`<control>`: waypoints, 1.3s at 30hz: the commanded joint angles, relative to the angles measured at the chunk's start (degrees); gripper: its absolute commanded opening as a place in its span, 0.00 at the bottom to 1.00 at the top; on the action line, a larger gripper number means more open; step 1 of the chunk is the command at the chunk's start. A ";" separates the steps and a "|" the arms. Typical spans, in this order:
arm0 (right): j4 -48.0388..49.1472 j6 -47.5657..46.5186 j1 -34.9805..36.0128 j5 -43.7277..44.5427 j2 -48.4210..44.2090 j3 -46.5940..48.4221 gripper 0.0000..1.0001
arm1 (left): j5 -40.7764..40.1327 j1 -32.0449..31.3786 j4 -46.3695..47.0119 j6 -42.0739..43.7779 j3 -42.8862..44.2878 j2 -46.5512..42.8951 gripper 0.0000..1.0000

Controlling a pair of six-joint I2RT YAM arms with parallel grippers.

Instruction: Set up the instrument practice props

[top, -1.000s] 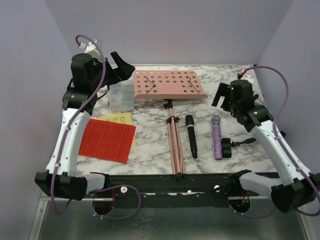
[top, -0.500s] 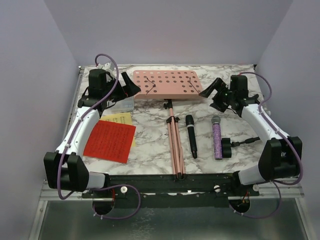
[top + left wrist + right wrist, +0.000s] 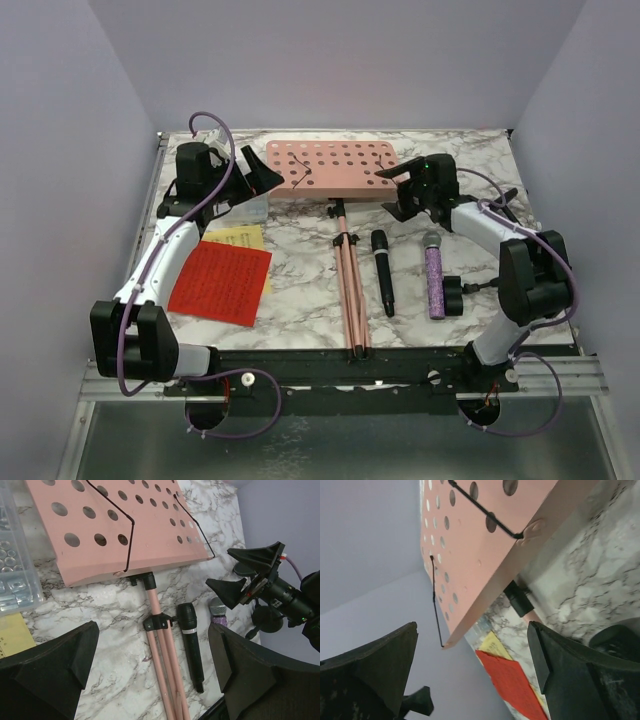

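The pink perforated music rack point(image 3: 338, 168) lies flat at the back of the table, its folded tripod legs point(image 3: 350, 290) pointing toward me. My left gripper point(image 3: 262, 168) is open at the rack's left edge. My right gripper point(image 3: 392, 190) is open at its right edge. Neither holds anything. The red sheet point(image 3: 220, 282) lies over the yellow sheet point(image 3: 238, 238) at the left. The black microphone point(image 3: 383, 272) and the purple glitter microphone point(image 3: 434, 275) lie right of the legs. A black mic holder point(image 3: 455, 295) lies beside the purple one. The left wrist view shows the rack point(image 3: 115, 525), the legs point(image 3: 162, 650) and the black microphone point(image 3: 192, 645).
The clear compartment box point(image 3: 245, 205) sits under my left arm, next to the rack's left end, and shows in the left wrist view point(image 3: 15, 570). Purple walls close the back and both sides. The right wrist view shows the rack's underside edge point(image 3: 480, 545) and the red sheet point(image 3: 512, 685).
Both arms have come down and reached toward the rack. The right gripper has moved left to the rack's right edge. The left gripper has barely moved in the last half second.
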 commanded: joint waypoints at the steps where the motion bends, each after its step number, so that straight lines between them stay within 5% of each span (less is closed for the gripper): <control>1: -2.78 14.12 4.55 11.39 1.93 2.41 0.96 | 3.39 0.09 3.01 -1.57 -1.21 -2.27 0.99; 7: -8.78 21.81 9.53 19.77 5.72 6.77 0.95 | 3.85 0.09 4.08 -2.12 -1.73 -3.99 0.99; 21: -4.93 22.67 10.93 21.00 16.12 11.86 0.79 | 5.34 -0.47 6.00 -3.01 -2.88 -6.67 0.99; 32: 1.11 27.04 12.02 26.83 18.19 11.15 0.76 | 5.31 -0.92 6.76 -3.20 -3.41 -7.39 0.99; 39: 6.30 30.31 12.38 30.15 16.49 8.03 0.47 | 4.48 -0.96 6.89 -2.88 -3.83 -8.49 0.99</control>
